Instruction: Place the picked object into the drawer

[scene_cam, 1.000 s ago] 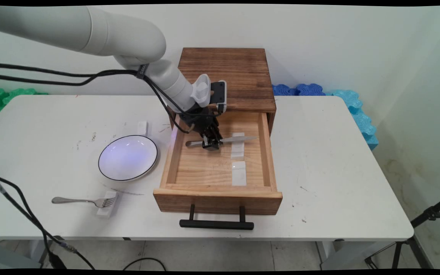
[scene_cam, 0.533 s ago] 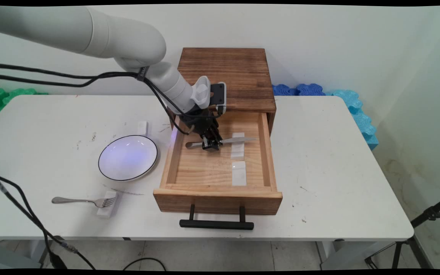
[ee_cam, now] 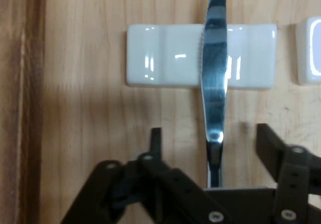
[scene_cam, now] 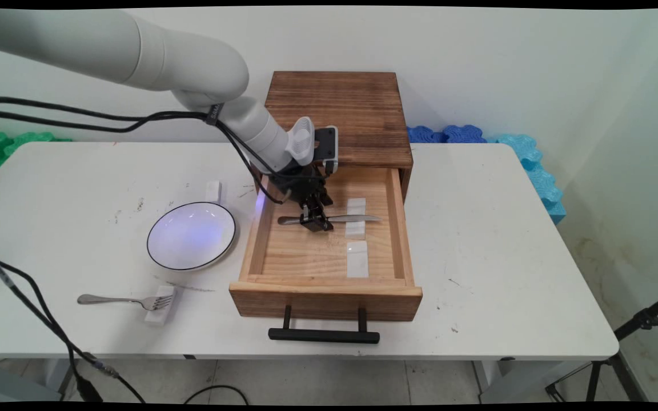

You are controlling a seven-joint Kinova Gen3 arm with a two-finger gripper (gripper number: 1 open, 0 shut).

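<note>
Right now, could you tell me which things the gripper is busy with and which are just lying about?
In hand: gripper, open astride the knife; its blade lies across a white rest; open drawer holding them.
Lying about: second rest in the drawer; plate, fork on its block, spare block, all on the table.

White table (scene_cam: 477,240), pale wall (scene_cam: 506,63)

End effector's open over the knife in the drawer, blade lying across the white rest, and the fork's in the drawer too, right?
Not quite: the fork lies on the table, left of the drawer, as the main view shows. The rest holds: open end effector over the knife, blade across the white rest.
</note>
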